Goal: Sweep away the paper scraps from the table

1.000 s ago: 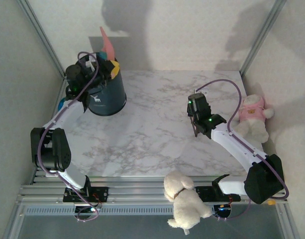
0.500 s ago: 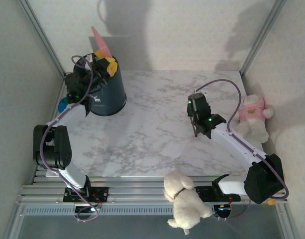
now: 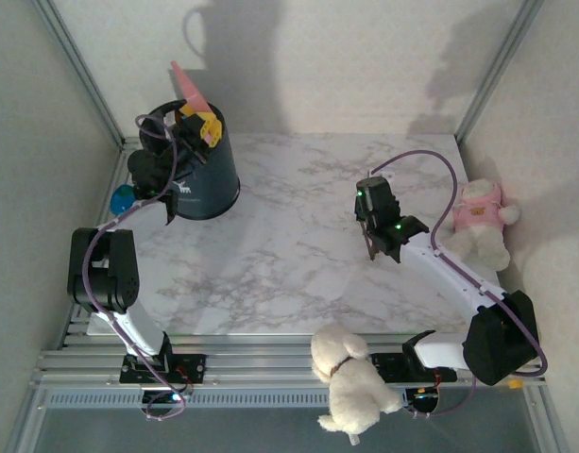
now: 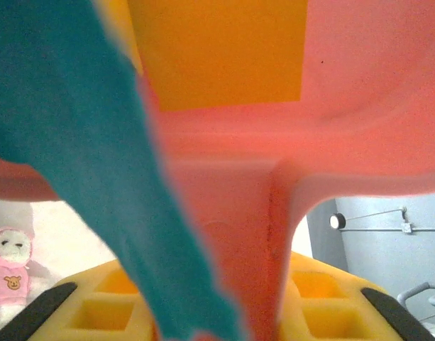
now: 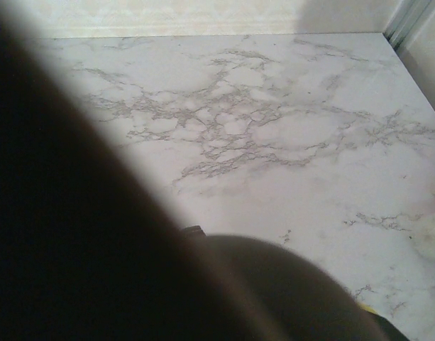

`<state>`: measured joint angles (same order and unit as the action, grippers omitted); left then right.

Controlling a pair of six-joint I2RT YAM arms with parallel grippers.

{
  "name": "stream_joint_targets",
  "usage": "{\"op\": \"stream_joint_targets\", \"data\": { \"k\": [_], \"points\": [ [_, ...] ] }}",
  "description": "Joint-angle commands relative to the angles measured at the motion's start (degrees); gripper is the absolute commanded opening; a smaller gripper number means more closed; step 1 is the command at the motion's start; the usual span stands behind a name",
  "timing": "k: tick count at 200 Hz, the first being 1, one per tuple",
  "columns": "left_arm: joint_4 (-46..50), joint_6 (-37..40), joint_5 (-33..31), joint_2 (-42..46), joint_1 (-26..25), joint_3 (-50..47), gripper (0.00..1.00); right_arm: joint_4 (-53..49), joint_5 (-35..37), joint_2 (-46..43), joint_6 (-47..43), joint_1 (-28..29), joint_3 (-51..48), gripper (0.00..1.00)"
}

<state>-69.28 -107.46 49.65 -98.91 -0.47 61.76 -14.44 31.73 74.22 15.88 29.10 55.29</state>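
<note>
Paper scraps (image 4: 217,50) lie on the pink dustpan (image 4: 373,106) in the left wrist view. An orange piece sits flat at the top. A teal strip slants down across the left side. The dustpan's handle runs down the middle of this view. It passes between the two yellow pads (image 4: 96,312) of the left gripper (image 4: 228,316), which is clamped narrowly on it. A pink plush bear (image 4: 11,263) sits small in the lower left corner.

From the top external view, the left arm reaches to the far left corner of the table (image 3: 298,245). There the left gripper (image 3: 187,123) holds the pink dustpan (image 3: 188,83) over the mouth of a dark blue bin (image 3: 212,184), with the pan's tip pointing up and away. A yellow-orange patch shows at the bin's rim. At this size it could be scraps, the gripper's pads, or both. A blue-green ball (image 3: 123,199) lies just left of the bin, at the table's edge. The right gripper (image 3: 375,200) hangs above the right half of the marble top, near the pink plush bear (image 3: 483,222) that sits against the right side. A white plush dog (image 3: 350,377) sits on the near rail between the arm bases.

In the right wrist view, veined marble (image 5: 274,106) stretches to the far wall. A dark blurred mass (image 5: 96,249) covers the left and bottom. The right gripper's jaws are slightly open, most likely held apart by something between them.
</note>
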Motion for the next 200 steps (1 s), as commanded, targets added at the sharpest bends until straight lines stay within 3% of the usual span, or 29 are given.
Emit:
{"op": "stream_joint_targets", "data": {
  "k": [1,18,55,140,156,177,200],
  "points": [
    [2.4,5.99,0.67,3.32,0.48,0.86,0.0,0.34,1.23,-0.11,0.52,-0.31,1.93,0.0],
    [13.17,15.03,1.67,5.82,0.48,2.7,0.0,0.52,1.23,-0.29,0.64,-0.33,1.68,0.0],
    [46.22,41.2,-0.41,10.21,-1.12,10.48,0.0,0.62,0.86,-0.03,0.84,-0.32,1.59,0.0],
    [87.25,77.83,-12.78,7.42,-7.18,26.15,0.0,0.62,0.79,0.27,1.24,-0.33,1.67,0.0],
    [89.33,79.66,-14.16,6.89,-8.14,26.7,0.0,0.89,0.73,0.22,1.25,-0.3,1.5,0.0],
    [85.97,77.78,-11.04,7.31,-8.04,24.43,0.0,0.8,0.6,0.62,1.22,-0.32,1.74,0.0],
    [74.4,69.64,-4.52,8.37,-6.8,19.63,0.0,0.71,0.36,0.96,1.28,-0.32,2.06,0.0]
  ]
}}
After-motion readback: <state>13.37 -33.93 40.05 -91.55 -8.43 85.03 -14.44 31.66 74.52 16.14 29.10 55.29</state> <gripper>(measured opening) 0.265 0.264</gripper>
